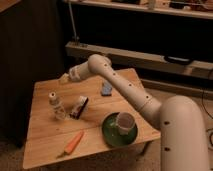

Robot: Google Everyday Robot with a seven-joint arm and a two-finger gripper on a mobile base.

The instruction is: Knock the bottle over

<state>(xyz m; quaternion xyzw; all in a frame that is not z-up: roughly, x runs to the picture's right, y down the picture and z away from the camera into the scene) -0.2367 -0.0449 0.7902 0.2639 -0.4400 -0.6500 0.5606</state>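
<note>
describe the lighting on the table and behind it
Camera view: warm light falls on the wooden table; the shelving behind is dark; the small clear plastic bottle stands lit at picture left; the gripper hovers over the table's back left corner.

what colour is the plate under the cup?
Plate is dark green, camera view. Gripper hovers behind the bottle.

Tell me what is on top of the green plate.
A white cup sits on the green plate, covering its middle; the cup looks empty. The gripper hovers near the far edge of the table, beyond the bottle.
</note>
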